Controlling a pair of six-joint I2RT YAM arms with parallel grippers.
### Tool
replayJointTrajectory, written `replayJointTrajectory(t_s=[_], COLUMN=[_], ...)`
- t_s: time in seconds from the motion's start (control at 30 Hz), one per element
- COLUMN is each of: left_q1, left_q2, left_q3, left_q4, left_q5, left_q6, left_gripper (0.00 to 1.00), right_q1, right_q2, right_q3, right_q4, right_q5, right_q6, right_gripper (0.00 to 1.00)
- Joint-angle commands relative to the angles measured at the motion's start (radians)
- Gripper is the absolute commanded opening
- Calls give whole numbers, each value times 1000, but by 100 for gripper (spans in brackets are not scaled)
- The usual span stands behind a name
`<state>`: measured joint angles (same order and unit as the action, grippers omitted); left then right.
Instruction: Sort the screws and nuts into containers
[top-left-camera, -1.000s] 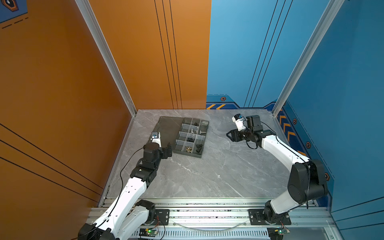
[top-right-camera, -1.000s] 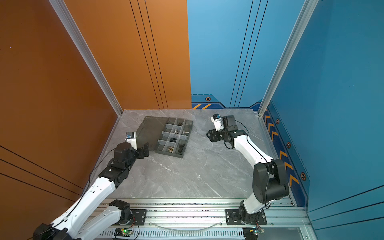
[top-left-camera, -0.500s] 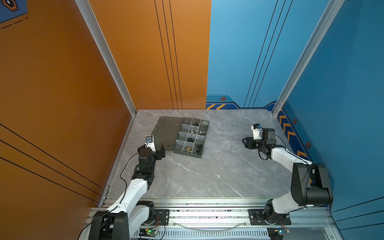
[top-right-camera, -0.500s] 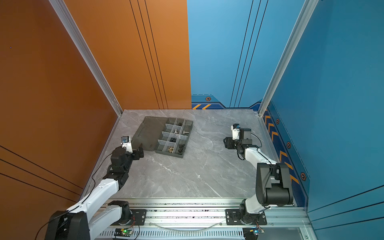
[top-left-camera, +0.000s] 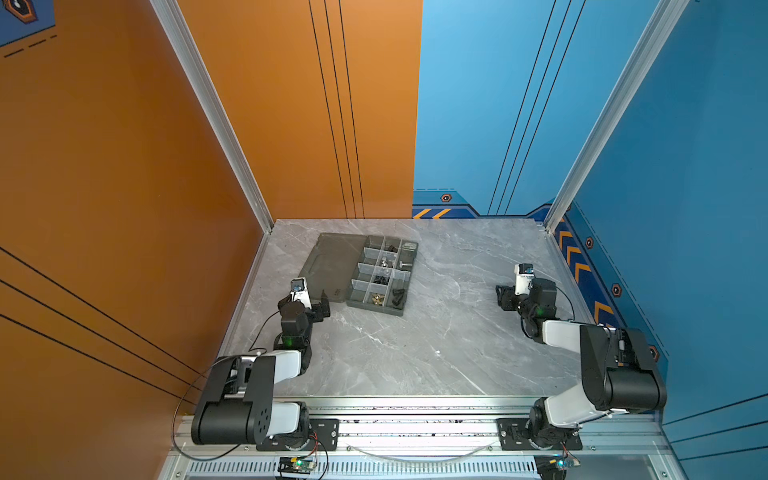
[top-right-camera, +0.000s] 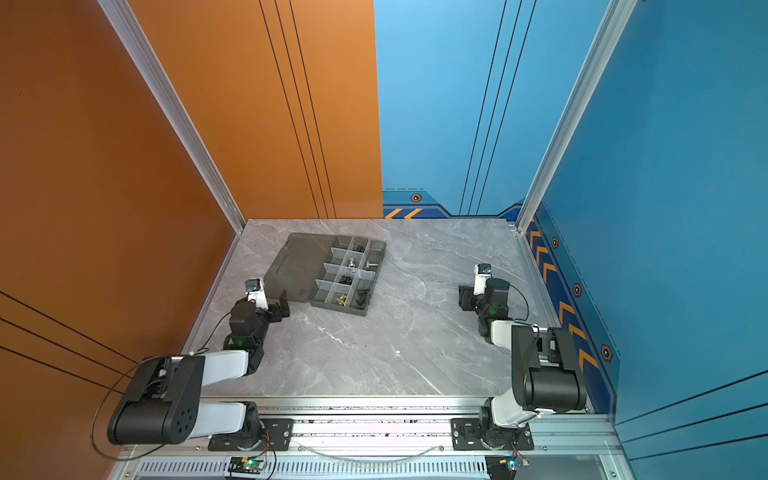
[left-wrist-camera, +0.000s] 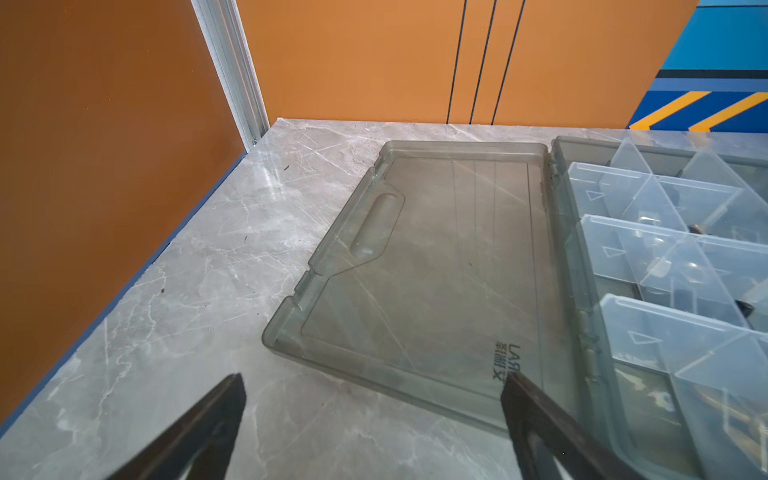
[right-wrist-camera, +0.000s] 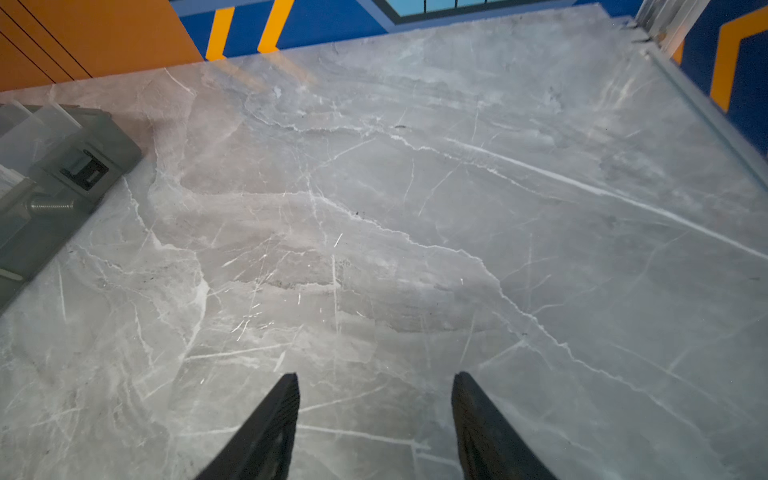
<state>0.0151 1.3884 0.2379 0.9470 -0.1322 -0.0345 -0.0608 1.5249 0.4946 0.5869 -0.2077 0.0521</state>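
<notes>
Apparently sorted: screws (top-left-camera: 398, 295), nuts (top-left-camera: 380, 279) lie in containers (top-left-camera: 374, 309) near counter's (top-left-camera: 415, 353) far-left corner. Left claw (left-wrist-camera: 374, 378), right claw (right-wrist-camera: 376, 376) released, empty — likely nothing left to carry.

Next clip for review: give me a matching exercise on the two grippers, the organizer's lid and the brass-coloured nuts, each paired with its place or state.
Things:
1. left gripper
2. right gripper
3. lid
4. brass-coloured nuts

Places or states:
A. in a cell of the tray's row nearest the robot
B. open, empty, over bare table, away from the tray
C. lying flat, swung open beside the cells
D. open, empty, at the lid's near edge

Pairs: 1-D; 2-B; 3-C; 4-A
</notes>
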Motion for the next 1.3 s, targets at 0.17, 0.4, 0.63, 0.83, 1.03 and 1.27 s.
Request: replayJointTrajectory(t_s=[0.17, 0.4, 0.63, 0.83, 1.03, 1.27], left_q1=[3, -10, -30, -28, -38, -50], left_q2=[132, 175, 174, 172, 173, 172], left_q3=[-23, 12, 140, 139, 139, 141], left_q4=[235, 217, -25, -26, -26, -26], left_q5=[5, -4, 13, 10, 5, -16], left_q6=[-18, -5, 32, 27, 37, 48], left_gripper=[98, 98, 98, 98, 98, 98], right_q1=[42, 42, 44, 44, 44, 45], right_q2=[-2, 8, 6, 6, 6, 6], right_q3=[-116, -123, -120, -122, -123, -122], right_q4=[269, 297, 294, 294, 295, 295], right_q5=[105, 113, 122, 123, 123, 124], right_q6=[-28, -22, -21, -21, -21, -21], right_gripper=[70, 84, 100, 100, 100, 100])
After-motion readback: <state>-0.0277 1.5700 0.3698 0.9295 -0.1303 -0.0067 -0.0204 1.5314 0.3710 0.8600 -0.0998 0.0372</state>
